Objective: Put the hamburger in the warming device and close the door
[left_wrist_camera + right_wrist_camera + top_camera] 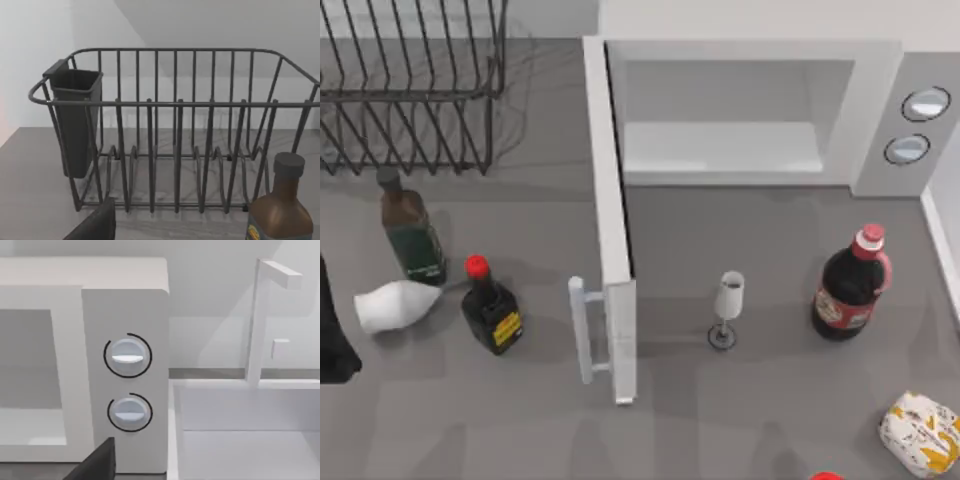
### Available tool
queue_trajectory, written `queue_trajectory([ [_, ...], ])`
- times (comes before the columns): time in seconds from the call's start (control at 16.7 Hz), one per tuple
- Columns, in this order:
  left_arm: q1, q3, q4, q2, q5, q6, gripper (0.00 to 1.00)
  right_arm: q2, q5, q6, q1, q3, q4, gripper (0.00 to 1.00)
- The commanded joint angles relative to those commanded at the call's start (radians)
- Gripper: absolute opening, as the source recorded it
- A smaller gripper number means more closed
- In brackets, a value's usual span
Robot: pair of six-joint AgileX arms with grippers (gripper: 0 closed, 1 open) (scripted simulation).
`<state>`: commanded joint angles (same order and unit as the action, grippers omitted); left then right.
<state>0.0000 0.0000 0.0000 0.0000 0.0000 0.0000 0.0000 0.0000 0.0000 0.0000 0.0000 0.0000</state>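
Left gripper (332, 330) was seen at the table's left edge, its finger state impossible to tell. Left to right, the dish rack (410, 90) held only a dark cup (75, 120), seen from the left wrist. The door (610, 230) stood open; the microwave (760, 110) cavity held nothing. The hamburger (922, 432) lay at the near right corner, long axis running diagonally.
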Motion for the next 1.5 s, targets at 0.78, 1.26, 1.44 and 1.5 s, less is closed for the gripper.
queue_trajectory([
  [0.78,0.000,0.000,0.000,0.000,0.000,0.000,1.00,0.436,-0.001,-0.121,0.127,0.255,-0.295,1.00],
  [1.26,0.000,0.000,0.000,0.000,0.000,0.000,1.00,0.804,-0.001,-0.222,0.232,0.465,-0.544,1.00],
  [1.44,0.000,0.000,0.000,0.000,0.000,0.000,1.00,0.943,-0.001,-0.260,0.271,0.544,-0.638,1.00],
  [1.5,0.000,0.000,0.000,0.000,0.000,0.000,1.00,0.989,-0.001,-0.273,0.285,0.570,-0.669,1.00],
])
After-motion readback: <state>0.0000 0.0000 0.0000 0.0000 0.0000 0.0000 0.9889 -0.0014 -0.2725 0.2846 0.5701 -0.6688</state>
